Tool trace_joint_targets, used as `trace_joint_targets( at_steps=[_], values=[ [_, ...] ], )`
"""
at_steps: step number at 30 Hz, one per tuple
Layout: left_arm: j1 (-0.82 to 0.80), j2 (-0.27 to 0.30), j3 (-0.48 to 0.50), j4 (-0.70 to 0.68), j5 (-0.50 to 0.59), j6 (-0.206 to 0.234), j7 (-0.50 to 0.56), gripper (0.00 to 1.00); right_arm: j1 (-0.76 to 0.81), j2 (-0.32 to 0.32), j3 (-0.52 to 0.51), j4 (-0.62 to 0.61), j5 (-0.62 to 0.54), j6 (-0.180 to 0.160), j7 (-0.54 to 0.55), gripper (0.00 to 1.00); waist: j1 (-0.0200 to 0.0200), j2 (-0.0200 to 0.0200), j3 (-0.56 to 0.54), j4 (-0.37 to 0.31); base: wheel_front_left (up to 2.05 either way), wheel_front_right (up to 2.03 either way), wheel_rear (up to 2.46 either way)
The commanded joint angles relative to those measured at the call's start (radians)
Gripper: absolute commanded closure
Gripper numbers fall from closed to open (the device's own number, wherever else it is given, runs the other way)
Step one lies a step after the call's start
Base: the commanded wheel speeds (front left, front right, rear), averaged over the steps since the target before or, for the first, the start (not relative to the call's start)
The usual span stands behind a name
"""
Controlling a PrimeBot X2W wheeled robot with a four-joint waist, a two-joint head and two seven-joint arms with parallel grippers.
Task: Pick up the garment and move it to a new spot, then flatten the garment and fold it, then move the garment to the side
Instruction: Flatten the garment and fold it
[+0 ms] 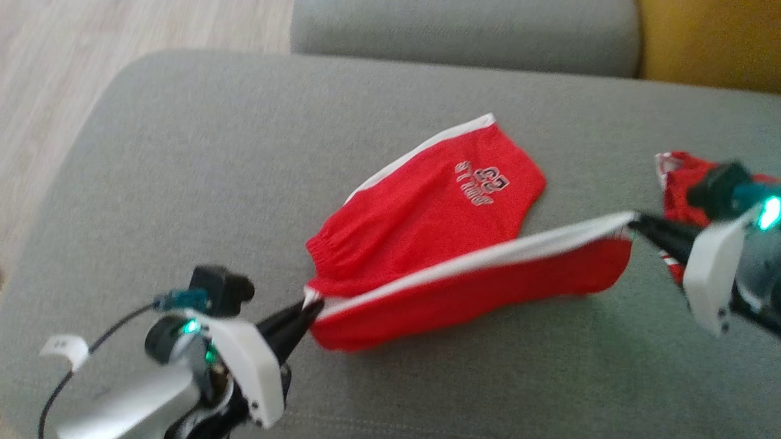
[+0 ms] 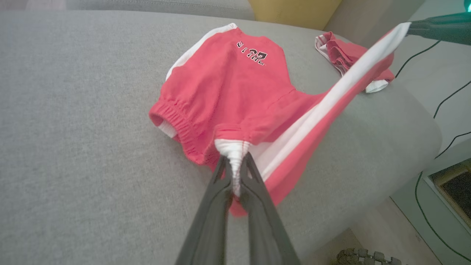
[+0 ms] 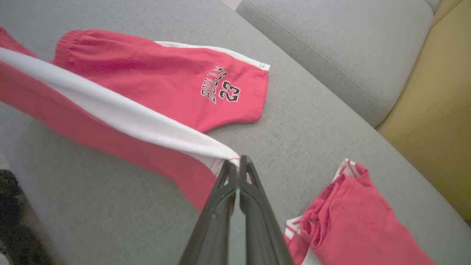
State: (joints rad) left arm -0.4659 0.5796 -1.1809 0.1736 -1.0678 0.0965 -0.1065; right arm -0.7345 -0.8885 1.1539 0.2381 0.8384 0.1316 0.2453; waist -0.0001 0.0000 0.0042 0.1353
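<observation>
The garment [image 1: 430, 208] is a pair of red shorts with white side stripes and a "BULLS 23" print, on a grey sofa seat. One leg lies flat on the cushion; the other is lifted and stretched taut between my two grippers. My left gripper [image 1: 309, 306] is shut on the waistband's white corner [image 2: 232, 151] at the lower left. On the right, my right gripper [image 1: 634, 221] is shut on the hem end of the white stripe [image 3: 224, 156]. The garment [image 2: 228, 84] and garment [image 3: 162, 77] show their flat leg with the print.
A second crumpled red and white cloth [image 1: 677, 184] lies at the right of the seat, behind my right wrist, also cloth [image 3: 342, 217]. The grey backrest cushion [image 1: 462, 27] and a yellow cushion [image 1: 721, 42] stand behind. Wooden floor [image 1: 78, 52] lies left.
</observation>
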Motion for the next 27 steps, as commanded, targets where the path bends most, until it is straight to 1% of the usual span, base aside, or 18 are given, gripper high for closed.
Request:
trace_joint_targets(
  at_steps=[1,9,12,13,16,21,27],
  values=[
    [-0.072,0.018,0.053,-0.019,-0.003,0.0,-0.012,1.0,-0.033,-0.019,-0.027,0.002,-0.012,-0.001,-0.006,1.0,0.0001,0.0,0.04,0.023,0.0,0.0,0.0],
    [-0.197,-0.05,0.1,0.04,0.01,-0.041,-0.043,1.0,-0.229,0.056,-0.04,0.105,-0.082,-0.001,0.001,1.0,0.0001,0.0,0.177,0.086,0.0,0.0,0.0],
    [-0.247,-0.081,0.117,0.086,0.015,-0.058,-0.058,1.0,-0.31,0.081,-0.019,0.151,-0.107,-0.001,0.005,1.0,0.0001,0.0,0.229,0.112,0.0,0.0,0.0],
    [-0.276,-0.103,0.126,0.123,0.015,-0.07,-0.066,1.0,-0.36,0.096,0.002,0.186,-0.123,-0.001,0.009,1.0,0.0001,0.0,0.258,0.127,0.0,0.0,0.0],
    [-0.316,-0.138,0.138,0.181,0.015,-0.089,-0.08,1.0,-0.426,0.122,0.036,0.241,-0.136,-0.001,0.01,1.0,0.0001,0.0,0.296,0.143,0.0,0.0,0.0],
    [-0.372,-0.19,0.141,0.278,0.027,-0.128,-0.097,1.0,-0.51,0.171,0.07,0.336,-0.153,-0.001,-0.014,1.0,0.0001,0.0,0.349,0.161,0.0,0.0,0.0],
    [-0.424,-0.244,0.139,0.387,0.038,-0.166,-0.113,1.0,-0.558,0.226,0.096,0.443,-0.164,-0.001,-0.041,1.0,0.0001,0.0,0.395,0.171,0.0,0.0,0.0]
  ],
)
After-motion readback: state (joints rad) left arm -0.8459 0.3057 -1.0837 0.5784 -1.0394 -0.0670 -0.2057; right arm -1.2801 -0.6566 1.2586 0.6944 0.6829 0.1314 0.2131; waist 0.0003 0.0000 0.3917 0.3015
